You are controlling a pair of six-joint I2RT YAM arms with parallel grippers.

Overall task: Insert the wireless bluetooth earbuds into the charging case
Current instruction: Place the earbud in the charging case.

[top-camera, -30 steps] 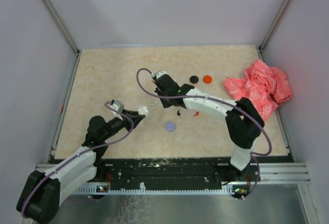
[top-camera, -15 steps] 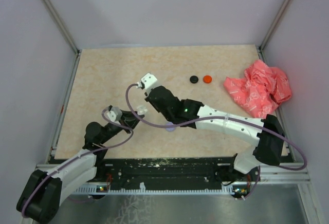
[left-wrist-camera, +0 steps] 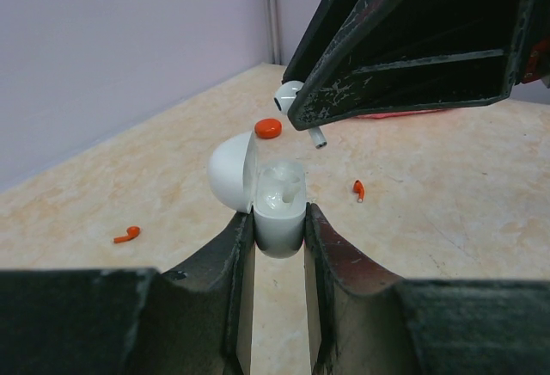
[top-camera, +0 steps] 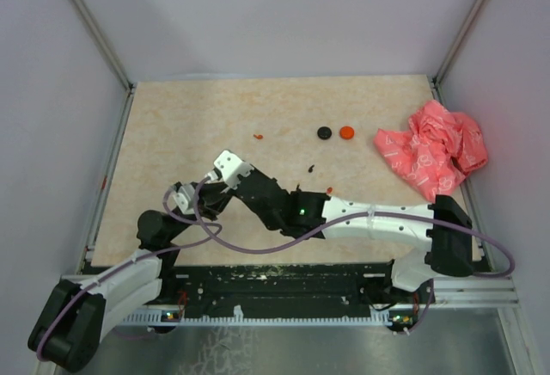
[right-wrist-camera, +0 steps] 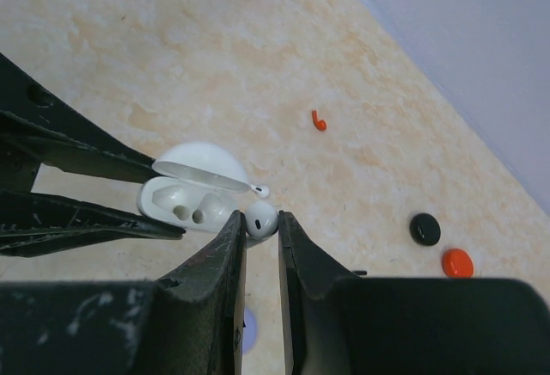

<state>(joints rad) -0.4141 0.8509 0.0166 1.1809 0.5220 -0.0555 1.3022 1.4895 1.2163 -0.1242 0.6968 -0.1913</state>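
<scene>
My left gripper is shut on the white charging case, held upright with its lid open. In the right wrist view the case shows two wells that look empty. My right gripper is shut on a white earbud, held just beside the case's open mouth. From the left wrist the earbud hangs stem down, just above the case. In the top view the case is hidden under the right arm.
Small red bits and a black bit lie loose on the table. A black disc and an orange disc sit at the back. A pink-red bag lies at the right. A lilac disc lies under the right fingers.
The right arm has risen and moved a little to the left, bringing the earbud up to the case. The left gripper has risen a little.
</scene>
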